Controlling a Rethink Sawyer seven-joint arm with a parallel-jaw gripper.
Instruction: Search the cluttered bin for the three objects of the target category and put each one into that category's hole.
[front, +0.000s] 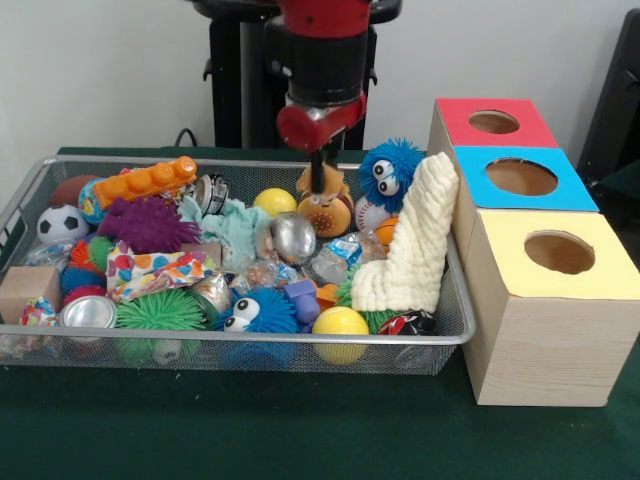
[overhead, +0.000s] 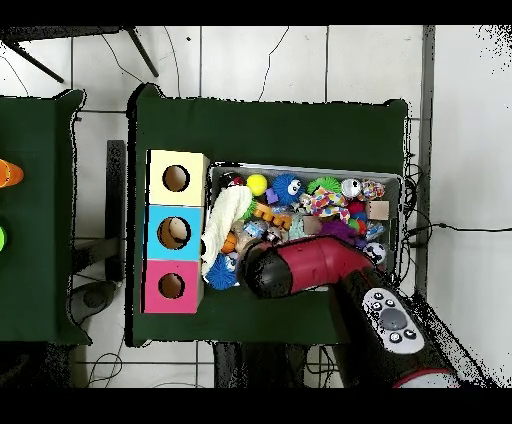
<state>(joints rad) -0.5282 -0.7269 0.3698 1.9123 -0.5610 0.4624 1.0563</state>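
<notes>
Below the gripper (front: 322, 178) sits the bin (front: 250, 339), a wire-mesh basket heaped with toys on the green table (front: 300, 430). Gripper tips hang low at the bin's far side, just above a burger-shaped toy (front: 326, 213); whether they are spread or closed cannot be told. Beside it: blue googly-eyed puffball (front: 390, 170), cream knitted cloth (front: 412, 240). Beyond the cloth, three wooden boxes (front: 545, 300) with holes, red, blue, yellow.

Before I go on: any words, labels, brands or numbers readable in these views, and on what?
None can be read.
Wrappers in the bin: print, if any, too blurred to read.
Patterned cloth: coloured shapes only, no letters.
Boxes with holes: plain red, blue and yellow tops, no labels.
Arm's button pad: markings too small to read.
</notes>
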